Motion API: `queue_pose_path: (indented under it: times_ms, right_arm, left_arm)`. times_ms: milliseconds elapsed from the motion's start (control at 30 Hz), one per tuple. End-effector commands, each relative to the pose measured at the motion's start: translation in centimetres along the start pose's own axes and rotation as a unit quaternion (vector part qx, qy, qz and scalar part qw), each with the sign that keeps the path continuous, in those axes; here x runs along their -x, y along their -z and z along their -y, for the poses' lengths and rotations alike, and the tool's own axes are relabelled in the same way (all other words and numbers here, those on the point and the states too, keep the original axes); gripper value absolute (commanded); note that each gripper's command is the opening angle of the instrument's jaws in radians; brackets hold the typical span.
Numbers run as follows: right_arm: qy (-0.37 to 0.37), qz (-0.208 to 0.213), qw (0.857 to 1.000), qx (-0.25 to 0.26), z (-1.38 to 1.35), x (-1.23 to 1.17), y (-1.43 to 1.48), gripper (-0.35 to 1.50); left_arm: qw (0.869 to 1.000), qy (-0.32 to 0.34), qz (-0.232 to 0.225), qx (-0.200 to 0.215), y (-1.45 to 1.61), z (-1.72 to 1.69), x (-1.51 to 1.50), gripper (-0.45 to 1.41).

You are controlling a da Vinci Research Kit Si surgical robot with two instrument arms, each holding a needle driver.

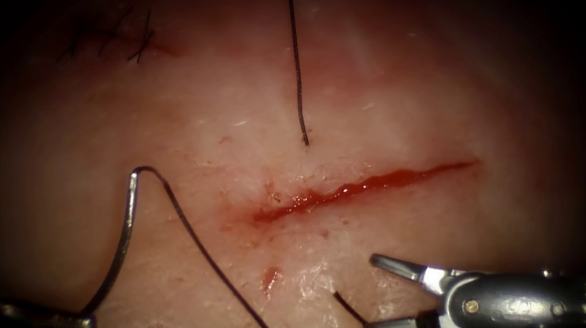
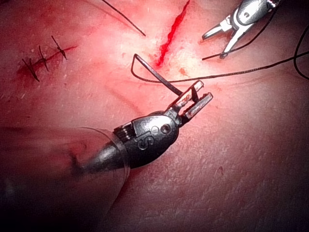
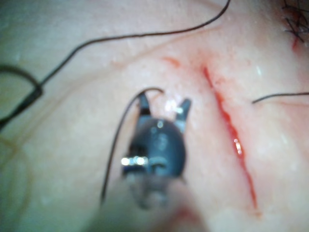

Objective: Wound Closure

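The cut point(image 1: 360, 187) runs slantwise across the tissue point(image 1: 419, 74) with red fluid point(image 1: 272, 278) in and beside it. Left of the cut, my left tool point(image 1: 83, 324) is shut on the curved needle point(image 1: 124, 239) near its pointed end. The needle stands free of the tissue, its thread end up. Its thread point(image 1: 226, 280) trails down to the right. From the left wrist, the left tool point(image 2: 203, 92) grips the needle point(image 2: 157, 75). My right tool point(image 1: 370, 294) is open below the cut and holds nothing. A loose thread point(image 1: 351, 313) touches its lower jaw. The right tool point(image 3: 164, 102) stands beside the cut point(image 3: 231, 130).
An older stitched wound point(image 1: 111, 38) sits far left at the back. A cut thread end point(image 1: 299, 54) lies on the tissue above the cut, its tip close to the cut's middle.
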Motion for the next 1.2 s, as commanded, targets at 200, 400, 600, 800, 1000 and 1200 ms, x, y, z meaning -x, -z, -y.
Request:
queue_pose_path:
  times_ms: [200, 400, 600, 800, 1000, 1200]
  right_arm:
    - [0.003, 0.003, 1.0, -0.006, 0.12, -0.02, -0.15, 0.89]
    - [0.006, 0.004, 1.0, -0.013, 0.16, -0.11, -0.36, 0.89]
    - [0.007, 0.008, 0.999, -0.033, 0.17, -0.09, -0.4, 0.29]
    - [0.01, 0.021, 0.998, -0.052, 0.2, -0.05, -0.3, -0.35]
    - [0.013, 0.023, 0.998, -0.063, 0.3, -0.05, -0.13, -0.35]
    - [0.012, 0.03, 0.997, -0.075, 0.41, -0.07, 0.05, -0.35]
  left_arm:
    - [1.0, 0.002, -0.001, 0.001, -0.05, -0.1, 0.06, -0.45]
    - [1.0, 0.002, -0.001, 0.0, -0.06, -0.1, 0.05, -0.45]
    - [1.0, 0.003, -0.001, 0.001, -0.04, -0.11, 0.05, -0.45]
    - [1.0, 0.003, -0.001, 0.0, -0.05, -0.11, 0.04, -0.45]
    - [1.0, 0.003, -0.001, 0.0, -0.05, -0.11, 0.04, -0.45]
    - [1.0, 0.003, -0.001, 0.0, -0.05, -0.11, 0.04, -0.45]
